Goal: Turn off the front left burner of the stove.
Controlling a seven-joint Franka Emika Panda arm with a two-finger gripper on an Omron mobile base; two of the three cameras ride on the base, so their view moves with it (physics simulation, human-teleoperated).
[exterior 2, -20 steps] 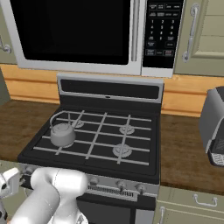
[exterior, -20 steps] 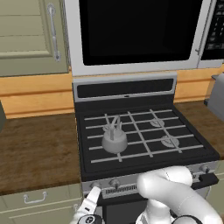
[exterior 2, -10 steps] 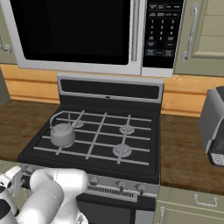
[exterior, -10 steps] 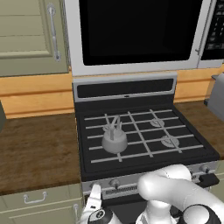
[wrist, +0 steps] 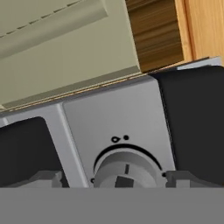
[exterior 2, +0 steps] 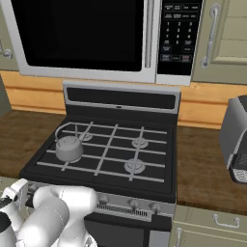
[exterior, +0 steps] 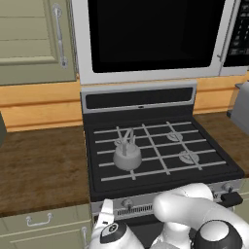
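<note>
The stove (exterior: 146, 99) has a black cooktop with pale grates. A grey kettle (exterior: 127, 155) stands on its front left corner and hides the front left burner beneath it. My gripper (exterior: 107, 215) is low at the left end of the silver front strip, also seen as gripper (exterior 2: 20, 189). In the hand view a round silver knob (wrist: 127, 168) sits close ahead. My gripper (wrist: 116, 180) is open, with one fingertip on each side of the knob. The right fingertip lies almost against it.
A microwave (exterior: 151, 39) hangs above the stove. Wooden counter (exterior: 44, 165) runs left and right, and a coffee machine stands on the right side. Other knobs (exterior 2: 130, 203) line the strip. Green drawers (exterior: 39, 221) flank the stove below.
The hand has edged slightly up and closer to the left end of the stove's front strip. Kettle and stove are unchanged.
</note>
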